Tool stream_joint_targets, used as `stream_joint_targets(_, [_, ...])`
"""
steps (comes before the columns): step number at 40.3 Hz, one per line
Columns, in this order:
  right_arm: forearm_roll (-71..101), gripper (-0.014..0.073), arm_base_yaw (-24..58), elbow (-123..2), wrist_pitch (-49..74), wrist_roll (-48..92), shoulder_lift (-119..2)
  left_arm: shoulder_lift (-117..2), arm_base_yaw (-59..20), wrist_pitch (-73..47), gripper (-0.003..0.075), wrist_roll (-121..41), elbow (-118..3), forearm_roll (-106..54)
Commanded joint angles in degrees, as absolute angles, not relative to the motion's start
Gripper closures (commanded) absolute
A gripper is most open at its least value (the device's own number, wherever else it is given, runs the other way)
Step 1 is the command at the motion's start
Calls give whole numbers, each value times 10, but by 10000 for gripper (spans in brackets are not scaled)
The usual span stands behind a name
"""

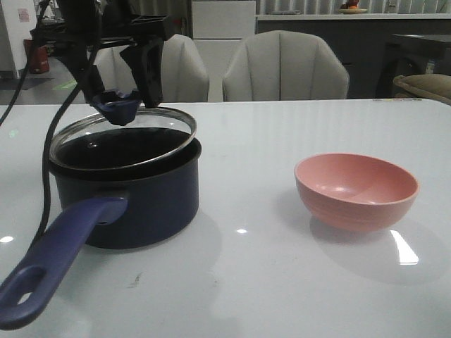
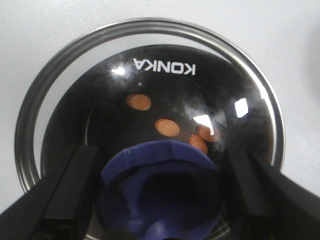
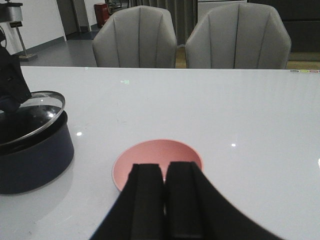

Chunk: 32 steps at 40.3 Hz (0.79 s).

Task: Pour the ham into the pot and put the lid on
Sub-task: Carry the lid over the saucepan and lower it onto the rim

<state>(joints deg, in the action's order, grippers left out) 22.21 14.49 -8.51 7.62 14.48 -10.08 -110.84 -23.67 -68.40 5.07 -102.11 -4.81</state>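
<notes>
The dark navy pot (image 1: 144, 208) stands at the table's left, its purple-blue handle (image 1: 60, 250) pointing to the near edge. The glass lid (image 1: 151, 130) sits tilted and a little off-centre over the pot's mouth. My left gripper (image 1: 120, 102) is closed on its blue knob (image 1: 118, 109), one finger on each side in the left wrist view (image 2: 160, 190). Several orange-pink bits of ham (image 2: 167, 127) lie on the pot's black bottom, seen through the lid (image 2: 165, 30). My right gripper (image 3: 165, 200) is shut and empty, just short of the pink bowl (image 3: 157, 155). It is out of the front view.
The pink bowl (image 1: 356, 190) stands empty at the table's right. Two grey chairs (image 1: 285, 67) stand behind the table's far edge. A black cable (image 1: 49, 141) hangs down beside the pot's left side. The pot also shows in the right wrist view (image 3: 35, 160).
</notes>
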Motion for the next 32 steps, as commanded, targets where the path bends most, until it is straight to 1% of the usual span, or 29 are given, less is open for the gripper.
stream_joint_targets(1, [225, 444, 145, -101, 27, 148, -107, -1075, -243, -669, 314, 52, -1042, -58])
stream_joint_targets(32, [225, 444, 145, -101, 27, 148, -107, -1075, -243, -701, 313, 36, -1042, -64])
